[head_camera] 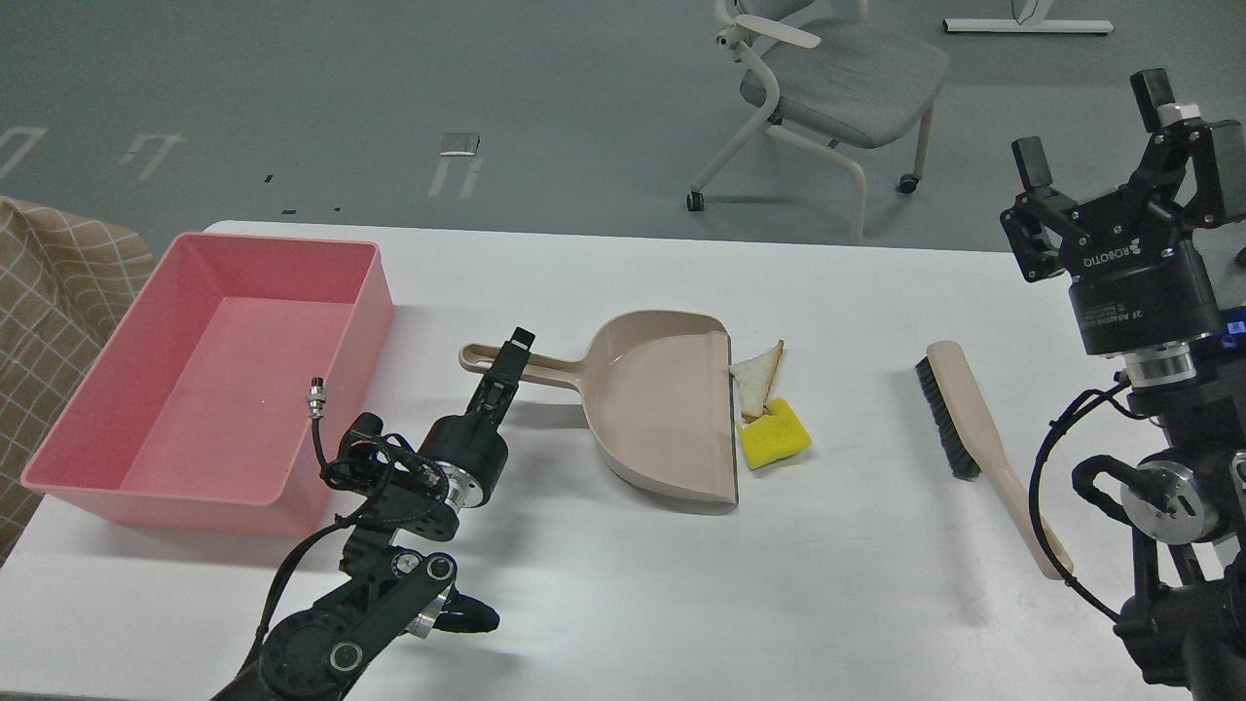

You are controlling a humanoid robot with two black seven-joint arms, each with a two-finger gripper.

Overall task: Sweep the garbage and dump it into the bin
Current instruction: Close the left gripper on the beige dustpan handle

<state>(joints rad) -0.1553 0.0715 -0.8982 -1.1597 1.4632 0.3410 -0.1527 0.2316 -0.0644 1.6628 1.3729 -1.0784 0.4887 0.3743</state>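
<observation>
Garbage, a bread slice and a yellow block, is seen on the table just beside the dustpan mouth, the slice's tip pointed toward the block. The left gripper is viewed edge-on at the dustpan handle, so its fingers' state cannot be told. The right gripper is held raised with fingers apart, and the bin sits far left.

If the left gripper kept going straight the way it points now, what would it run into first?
The left gripper points up and right along the table, at the dustpan handle. It overlaps that handle in the head view, so the handle likely comes first, though contact and height are unclear.
</observation>
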